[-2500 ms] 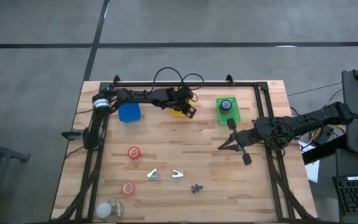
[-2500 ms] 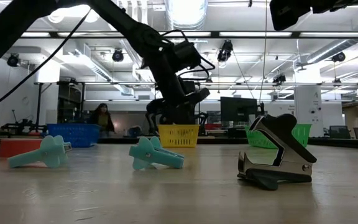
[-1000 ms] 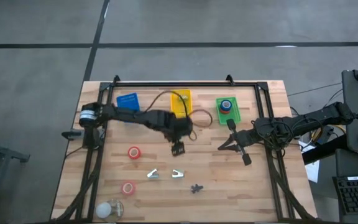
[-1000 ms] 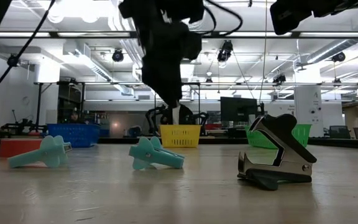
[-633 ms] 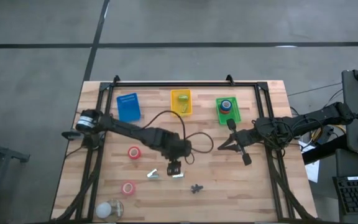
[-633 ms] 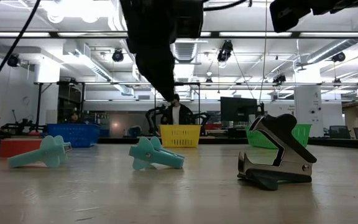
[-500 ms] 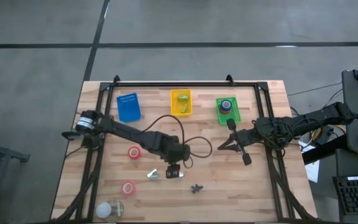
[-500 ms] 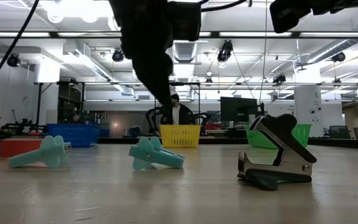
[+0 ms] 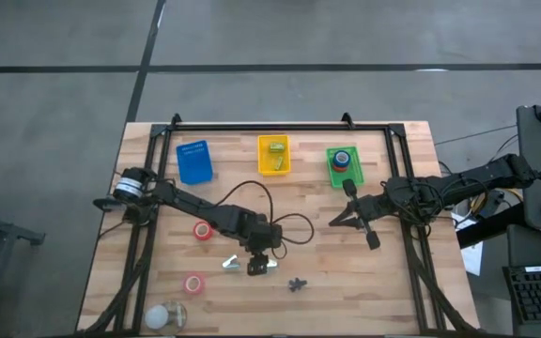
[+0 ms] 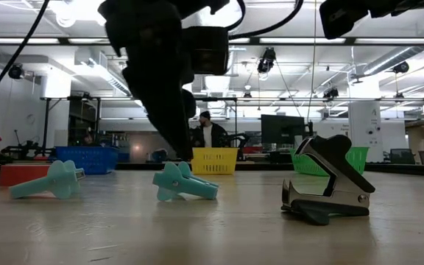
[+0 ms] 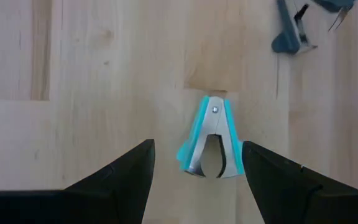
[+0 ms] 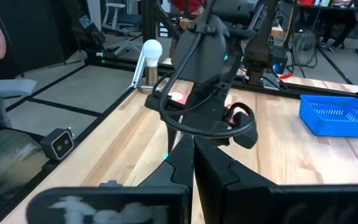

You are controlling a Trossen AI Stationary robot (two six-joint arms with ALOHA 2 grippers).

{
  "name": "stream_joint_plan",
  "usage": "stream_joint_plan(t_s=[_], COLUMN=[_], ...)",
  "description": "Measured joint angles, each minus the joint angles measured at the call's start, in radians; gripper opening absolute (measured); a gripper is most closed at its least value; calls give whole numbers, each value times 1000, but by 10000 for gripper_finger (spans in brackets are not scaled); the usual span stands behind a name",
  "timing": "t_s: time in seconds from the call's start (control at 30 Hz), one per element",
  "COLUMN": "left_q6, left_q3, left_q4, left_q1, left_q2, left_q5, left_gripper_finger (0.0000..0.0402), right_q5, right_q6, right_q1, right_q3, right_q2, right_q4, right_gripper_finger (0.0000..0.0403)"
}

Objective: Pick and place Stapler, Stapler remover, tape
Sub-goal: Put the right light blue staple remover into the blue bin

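A teal staple remover [image 11: 210, 140] lies flat on the wood, jaws toward my left gripper [image 11: 197, 152]. The gripper hangs open just above it, one finger on either side, touching nothing; from above [image 9: 259, 263] it covers the remover. A second teal staple remover [image 9: 232, 265] lies to its left and a dark one [image 9: 296, 284] nearer the front edge. Two red tape rolls [image 9: 202, 230] [image 9: 193, 284] lie on the left half. I cannot make out a stapler. My right gripper [image 9: 338, 219] waits shut above the table's right half.
A blue bin [image 9: 193, 161], a yellow bin [image 9: 274, 155] holding two small greenish things and a green bin [image 9: 343, 167] holding a blue and red thing stand along the far edge. A light bulb [image 9: 162, 314] lies at the near left corner. People show in the room beyond.
My left gripper has swung from the yellow bin toward the near edge and come over the teal staple remover, opening wider. Nothing on the table has moved.
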Motion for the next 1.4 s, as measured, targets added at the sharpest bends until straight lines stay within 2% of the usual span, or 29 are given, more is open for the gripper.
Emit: stream_joint_plan(t_s=[0.23, 0.6, 0.73, 1.13, 1.4], left_q6=[-8, -7, -8, -15, -11], left_q3=[-54, -97, -111, -112, -112], left_q4=[90, 130, 137, 160, 168], left_q1=[-1, -2, -2, -2, 2], left_q2=[0, 0, 0, 0, 0], left_q5=[-15, -35, -38, -38, -36], left_gripper_finger=[245, 237, 211, 97, 42], right_q5=[0, 0, 0, 0, 0], right_q6=[0, -10, -8, -6, -4], right_q1=[0, 0, 0, 0, 0], right_q3=[0, 0, 0, 0, 0], right_q2=[0, 0, 0, 0, 0], right_q4=[-3, -3, -3, -3, -3], right_gripper_finger=[8, 8, 8, 8, 8])
